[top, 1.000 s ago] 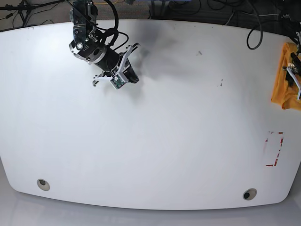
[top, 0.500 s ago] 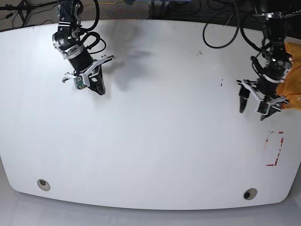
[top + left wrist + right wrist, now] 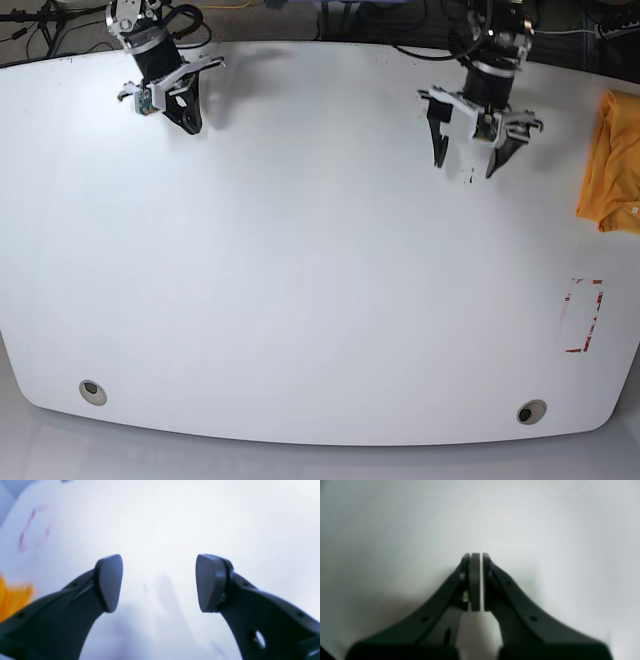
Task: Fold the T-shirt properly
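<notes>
T-shirt (image 3: 612,165): bunched at far right edge of table (image 3: 320,300), untouched. Left gripper (image 3: 465,160): jaws wide apart, holding nothing, above table top far right of centre, well apart from T-shirt. Right gripper (image 3: 190,122): pads together w/ thin gap, nothing between, at far left corner. Red tape mark (image 3: 583,315) near right

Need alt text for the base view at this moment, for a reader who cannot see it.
A white table seen from above, with both arms near its far edge and the orange-yellow T-shirt bunched at the right edge, untouched. The left gripper hangs open at upper right; the right gripper is shut at upper left, holding nothing.
</notes>
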